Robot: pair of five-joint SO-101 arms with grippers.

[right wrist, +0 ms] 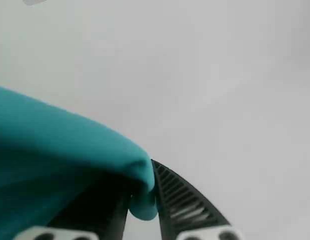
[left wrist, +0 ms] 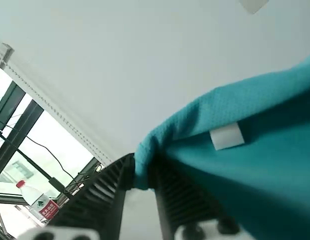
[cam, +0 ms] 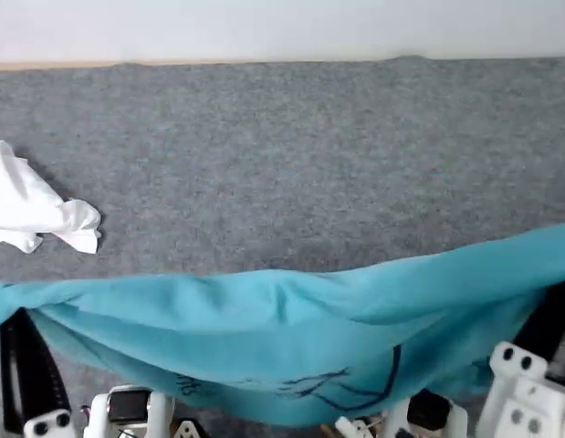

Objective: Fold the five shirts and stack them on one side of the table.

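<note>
Teal shirt [cam: 282, 338] is hanging stretched between the two arms, its long axis running from the left fingers [left wrist: 104, 190] to the right fingers [right wrist: 180, 195], raised over the near part of the table [cam: 282, 146]. Each pair of fingers is clamping a bunched edge at its tips. Neither arm is nearer, so the lay-down is likely needing both together. A white shirt [cam: 36, 205] is lying crumpled farther out from the left fingers.

table [cam: 291, 155]: grey felt cover | lying on it: crumpled white shirt [cam: 31, 205], at left edge
</note>
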